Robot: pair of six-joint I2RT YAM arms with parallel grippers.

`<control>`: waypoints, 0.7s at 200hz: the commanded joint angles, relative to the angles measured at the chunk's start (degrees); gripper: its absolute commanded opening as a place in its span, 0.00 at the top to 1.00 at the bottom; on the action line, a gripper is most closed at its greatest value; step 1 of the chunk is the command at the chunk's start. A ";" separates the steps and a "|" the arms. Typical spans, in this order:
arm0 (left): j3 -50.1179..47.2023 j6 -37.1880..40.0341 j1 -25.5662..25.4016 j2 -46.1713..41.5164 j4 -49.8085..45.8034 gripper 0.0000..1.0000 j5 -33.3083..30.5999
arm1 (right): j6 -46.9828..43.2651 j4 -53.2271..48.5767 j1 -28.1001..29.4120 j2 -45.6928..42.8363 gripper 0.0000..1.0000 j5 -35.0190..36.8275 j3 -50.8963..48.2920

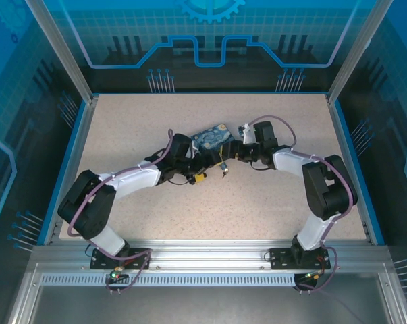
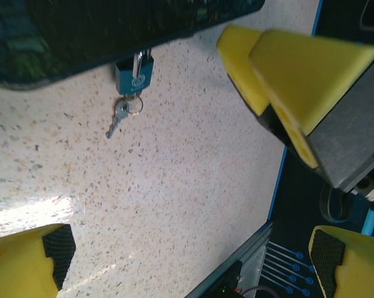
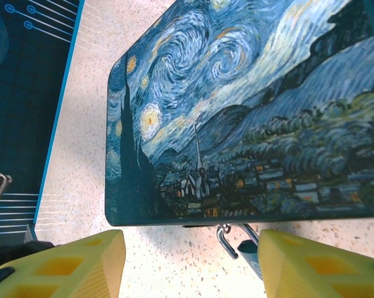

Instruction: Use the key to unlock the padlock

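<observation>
So, the left claw point(image 2: 193, 251) is hovering over the speckled tabletop point(image 2: 174, 198) with its yellow fingers spread wide and nothing sitting between them. The padlock point(image 2: 135, 73) is hanging at the edge of the dark-blue painted box point(image 3: 249, 112), with its shackle tucked up under that edge. The key point(image 2: 115, 123) is lying on the tabletop just beside it, on a small ring at the padlock's bottom (can't tell if anything is actually sitting in the keyhole). The right claw point(image 3: 190, 264) is hovering at that same box edge, fingers apart and gripping nothing, with the shackle showing in the gap. From overhead, both claws are sitting close together next to the box, mid-tabletop.
</observation>
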 commanded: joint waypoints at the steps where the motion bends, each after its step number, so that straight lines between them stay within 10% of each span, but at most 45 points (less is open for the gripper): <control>1: 1.42 2.87 1.21 -2.20 0.03 0.01 -2.08 | -1.73 -1.93 0.81 -3.98 0.41 1.32 -2.46; 85: 3.87 5.80 5.76 -3.15 -3.86 0.01 -9.80 | -4.77 2.07 0.72 -2.56 0.65 4.55 -8.89; 140: 2.80 7.35 7.38 -5.03 -2.75 0.01 -17.12 | -4.73 11.46 0.38 1.65 0.56 2.61 -11.11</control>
